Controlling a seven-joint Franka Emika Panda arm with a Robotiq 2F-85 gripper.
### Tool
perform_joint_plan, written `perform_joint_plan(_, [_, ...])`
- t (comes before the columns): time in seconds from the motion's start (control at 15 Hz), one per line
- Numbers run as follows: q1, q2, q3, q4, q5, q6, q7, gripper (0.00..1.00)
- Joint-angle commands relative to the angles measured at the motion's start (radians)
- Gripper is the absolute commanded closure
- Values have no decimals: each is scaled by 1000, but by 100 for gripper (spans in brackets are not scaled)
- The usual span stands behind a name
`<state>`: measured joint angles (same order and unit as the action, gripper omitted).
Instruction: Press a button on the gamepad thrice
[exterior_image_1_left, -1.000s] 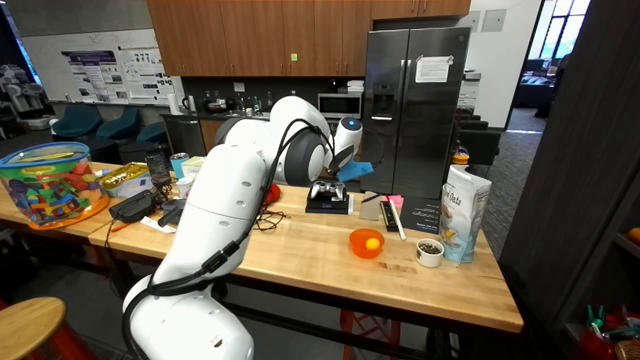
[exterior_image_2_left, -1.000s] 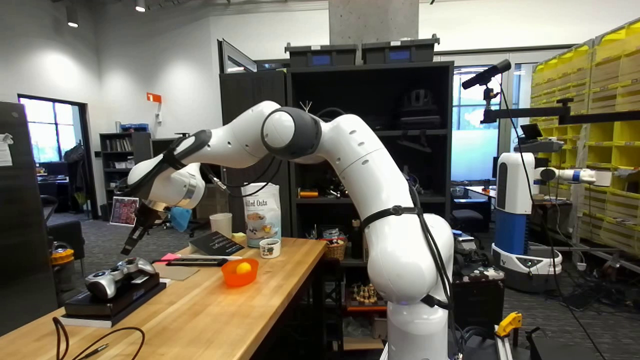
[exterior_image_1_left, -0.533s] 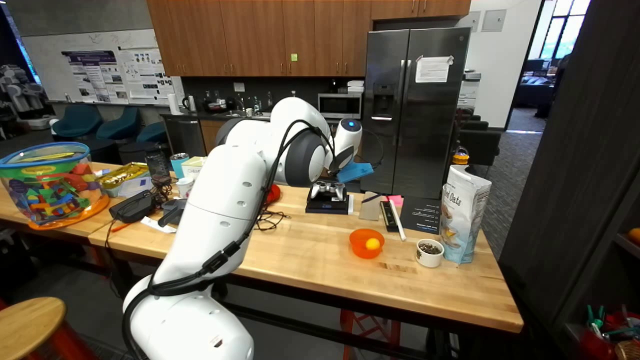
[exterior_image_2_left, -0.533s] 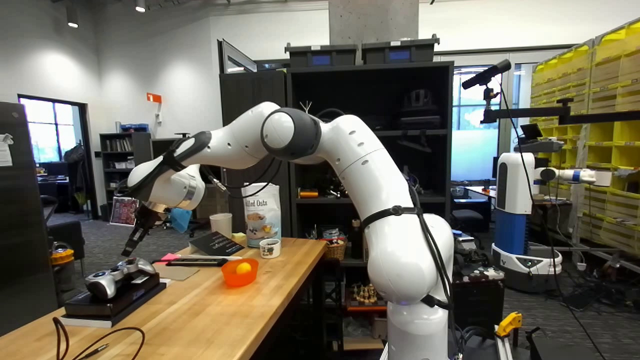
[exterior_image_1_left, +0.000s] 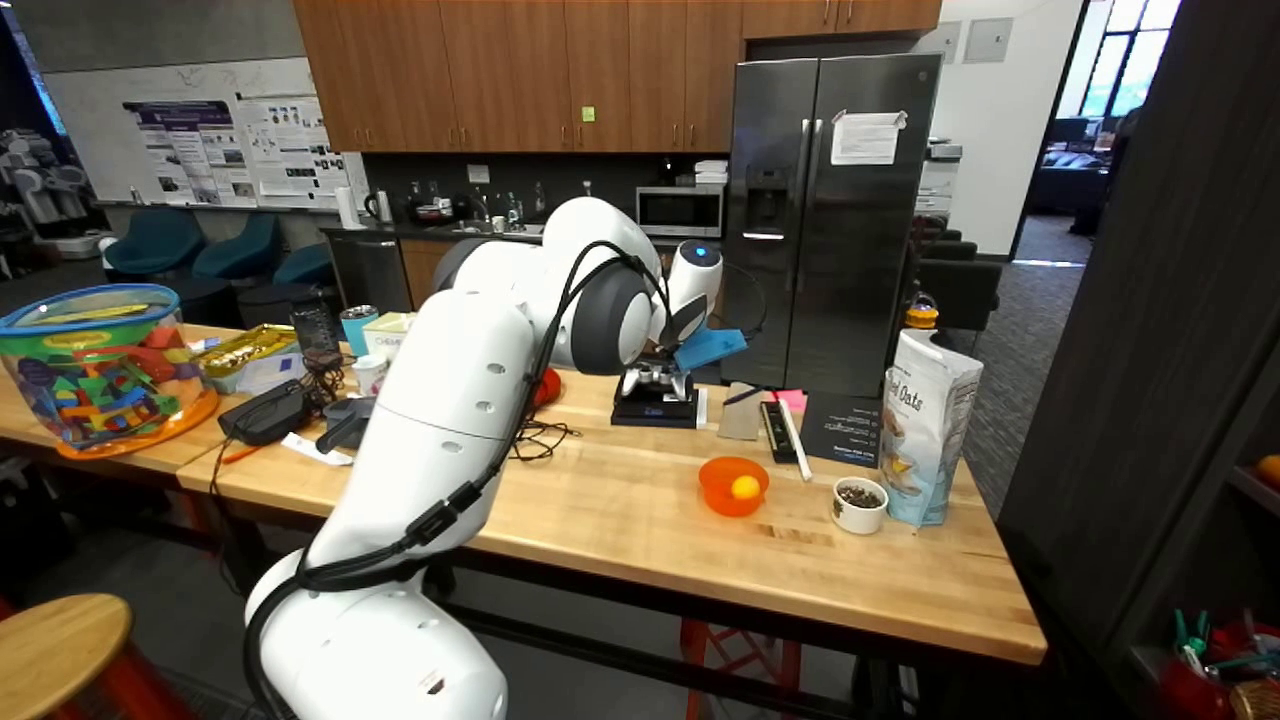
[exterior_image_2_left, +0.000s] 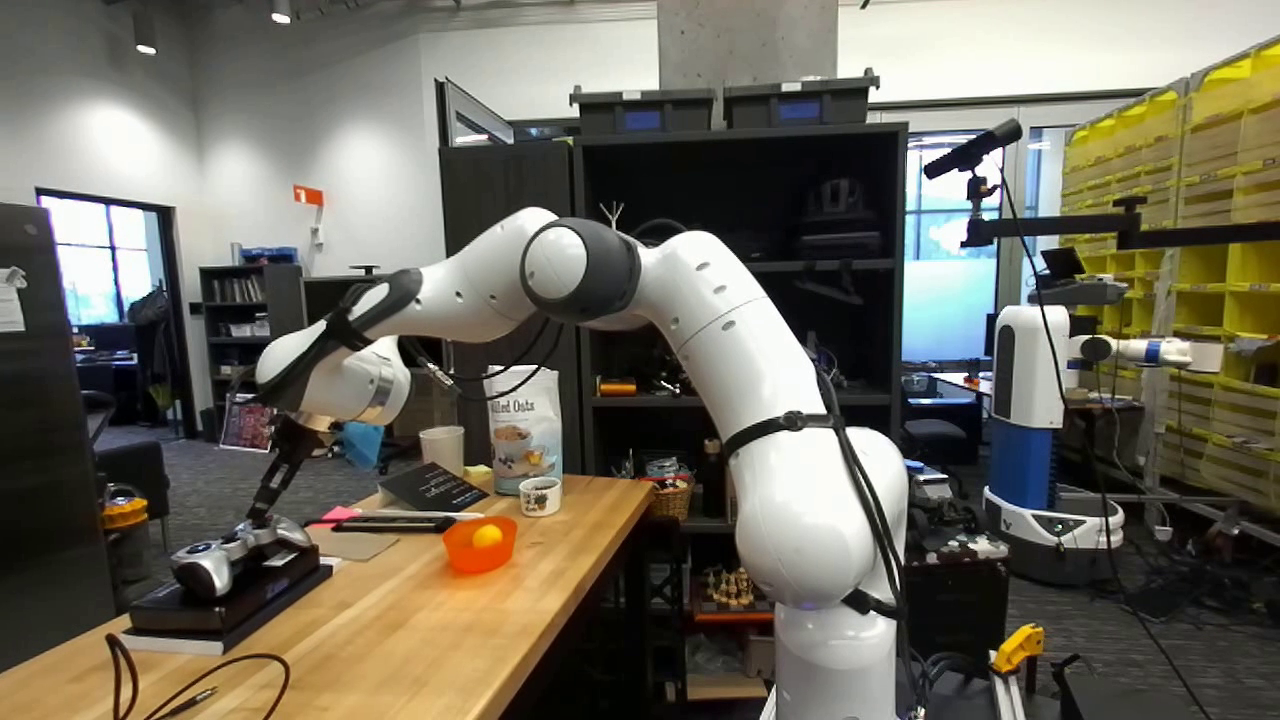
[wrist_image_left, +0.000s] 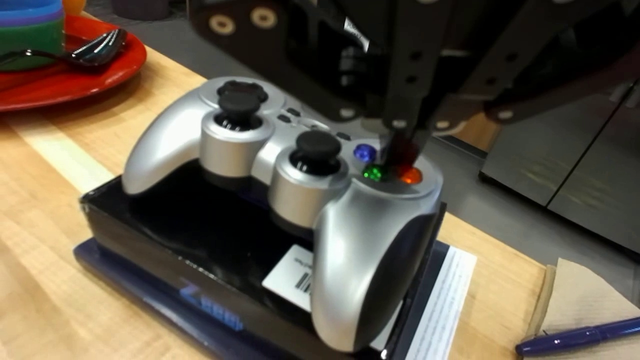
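Note:
The gamepad (wrist_image_left: 345, 250) is silver with black thumbsticks and coloured buttons. It rests on a black box (wrist_image_left: 200, 215) on the wooden table. It also shows in both exterior views (exterior_image_1_left: 640, 383) (exterior_image_2_left: 210, 568). My gripper (wrist_image_left: 400, 150) comes in from the top of the wrist view, its fingertips together with nothing seen between them. The tips are down at the button cluster, among the blue button (wrist_image_left: 365, 153), green button (wrist_image_left: 373, 173) and orange-red button (wrist_image_left: 412, 175). They hide the rest of the cluster. In an exterior view the gripper (exterior_image_2_left: 258, 516) meets the gamepad's top; exact contact is unclear.
A red plate (wrist_image_left: 115, 75) with a black spoon and stacked cups lies beyond the gamepad's left side. Cardboard (wrist_image_left: 575, 295) with a pen (wrist_image_left: 575, 339) lies to the right. An orange bowl (exterior_image_2_left: 470, 560) with a yellow ball and a loose black cable (exterior_image_2_left: 240, 657) are on the table.
My gripper has moved down, from a little above the gamepad to its button area. The gamepad and box have not visibly moved.

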<state>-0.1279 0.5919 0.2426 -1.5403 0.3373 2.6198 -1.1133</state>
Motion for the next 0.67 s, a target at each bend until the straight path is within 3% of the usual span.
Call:
perform_joint_plan(0.0, [-7, -2, 3, -8, -25, 9, 12, 100])
perform_joint_plan(0.6, [-11, -15, 30, -3, -19, 17, -8, 100])
